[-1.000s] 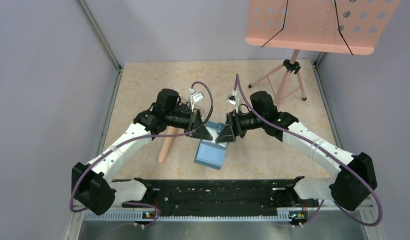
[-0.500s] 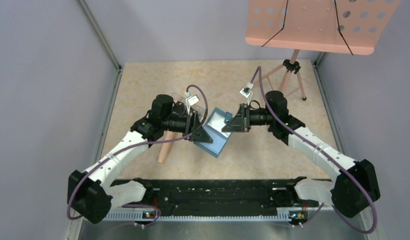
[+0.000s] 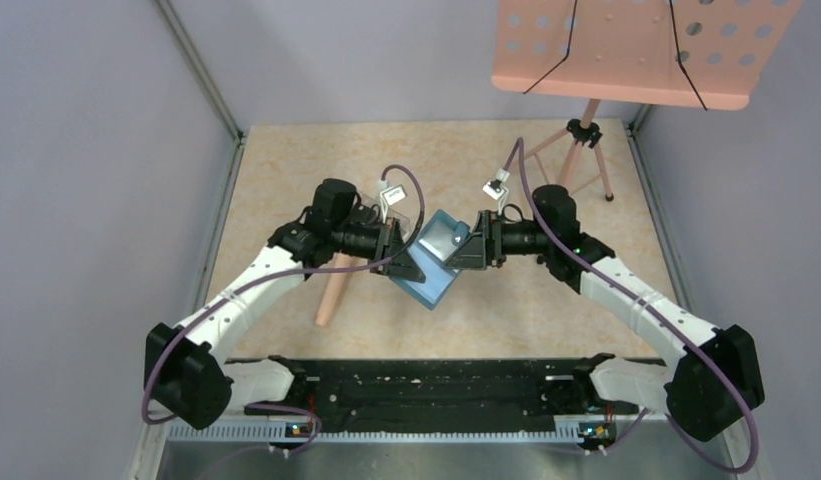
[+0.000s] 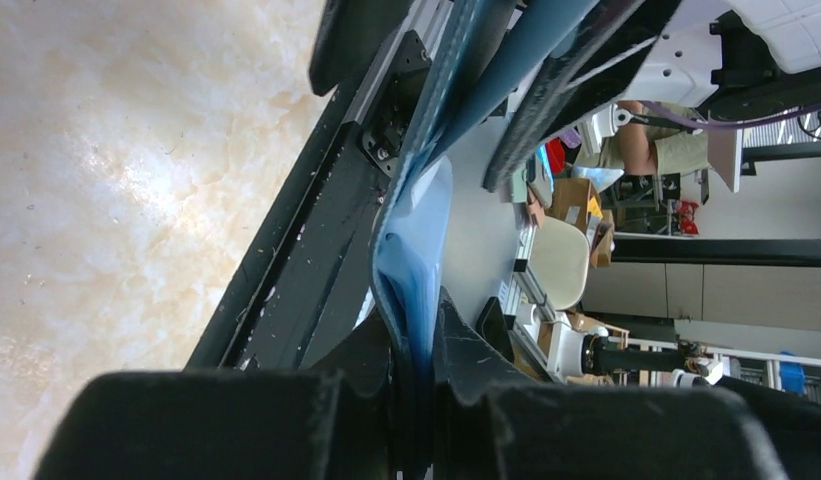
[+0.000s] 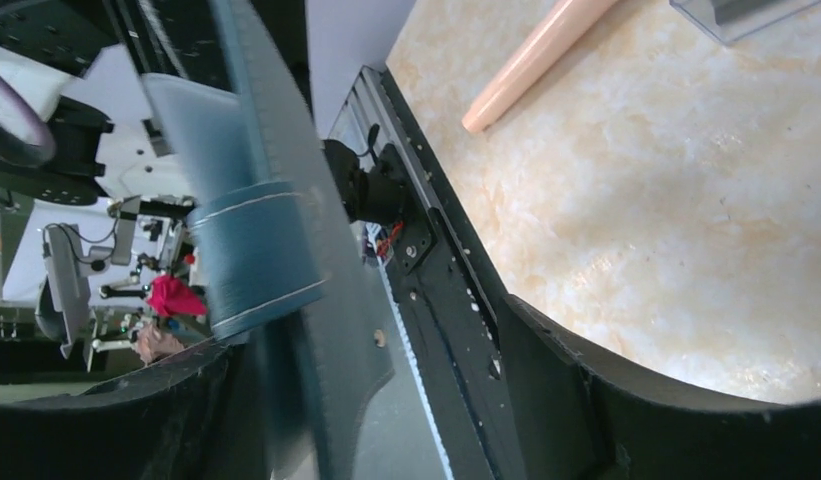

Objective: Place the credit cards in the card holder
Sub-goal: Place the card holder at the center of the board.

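The teal-blue card holder (image 3: 434,270) hangs tilted above the table between my two arms. My left gripper (image 3: 404,264) is shut on its lower left edge. In the left wrist view the holder's light blue inner face (image 4: 414,235) is pinched between the black fingers of that gripper (image 4: 418,332). My right gripper (image 3: 465,247) stands open around the holder's upper right edge. In the right wrist view the holder's teal flap (image 5: 251,255) lies by one finger of the right gripper (image 5: 361,330), with a wide gap to the other. The credit cards are hidden.
A peach-coloured stick (image 3: 332,292) lies on the table under my left arm, also seen in the right wrist view (image 5: 534,58). A clear plastic box (image 3: 414,212) sits behind the left wrist. A peach music stand (image 3: 626,50) on a tripod (image 3: 578,160) stands at the back right.
Half a second ago my right gripper held the holder and the left one was open. Now the left gripper has shut on it and the right has opened. The holder has tilted slightly.
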